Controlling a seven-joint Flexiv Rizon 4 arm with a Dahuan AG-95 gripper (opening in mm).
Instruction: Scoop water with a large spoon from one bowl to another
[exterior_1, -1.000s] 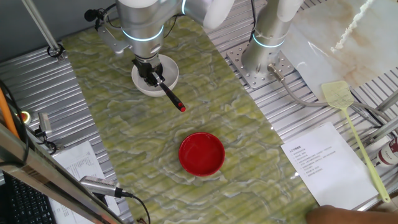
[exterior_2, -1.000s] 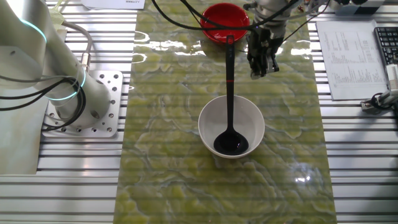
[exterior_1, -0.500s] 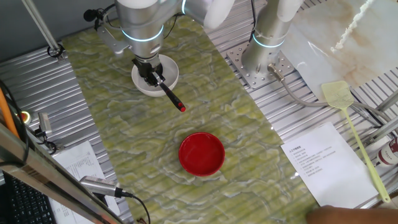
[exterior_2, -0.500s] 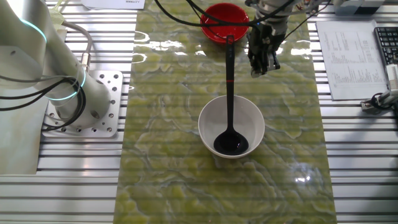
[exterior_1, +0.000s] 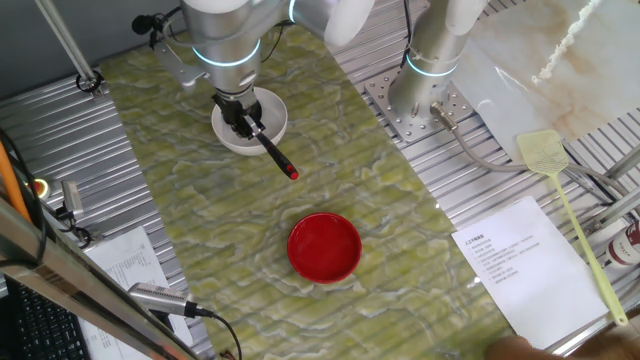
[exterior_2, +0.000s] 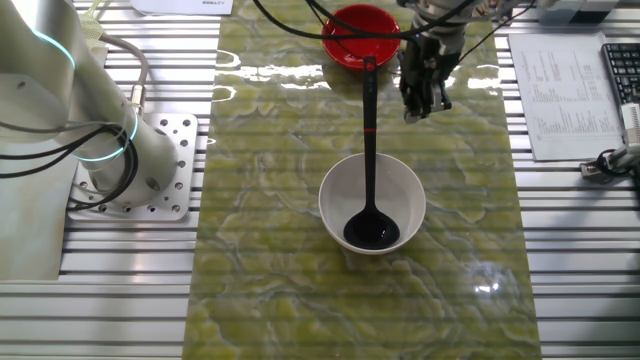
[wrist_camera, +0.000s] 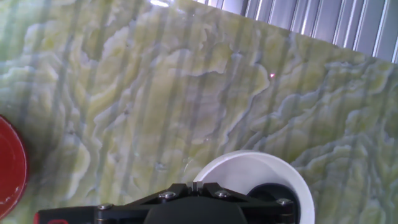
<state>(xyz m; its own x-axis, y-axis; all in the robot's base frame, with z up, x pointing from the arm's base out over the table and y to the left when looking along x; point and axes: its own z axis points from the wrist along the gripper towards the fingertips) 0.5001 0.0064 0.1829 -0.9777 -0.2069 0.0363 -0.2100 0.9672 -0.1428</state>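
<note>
The black ladle (exterior_2: 368, 130) rests with its scoop in the white bowl (exterior_2: 404, 192), and its handle leans out toward the red bowl (exterior_2: 355, 25). In the one fixed view the handle (exterior_1: 275, 155) ends in a red tip, pointing from the white bowl (exterior_1: 272, 104) toward the red bowl (exterior_1: 324, 246). My gripper (exterior_2: 422, 105) hangs above the table beside the handle, fingers close together and holding nothing; it overlaps the white bowl in the one fixed view (exterior_1: 243, 122). The hand view shows the gripper (wrist_camera: 194, 185), the white bowl (wrist_camera: 242, 171), the ladle scoop (wrist_camera: 273, 194) and the red bowl's edge (wrist_camera: 9, 168).
A second arm's base (exterior_1: 430, 70) stands on the metal table beside the green mat, also seen in the other fixed view (exterior_2: 110, 150). A yellow fly swatter (exterior_1: 570, 210) and a printed sheet (exterior_1: 520, 265) lie to the side. A keyboard (exterior_2: 622, 70) lies at the edge.
The gripper has shifted only very slightly. The ladle and both bowls have not moved.
</note>
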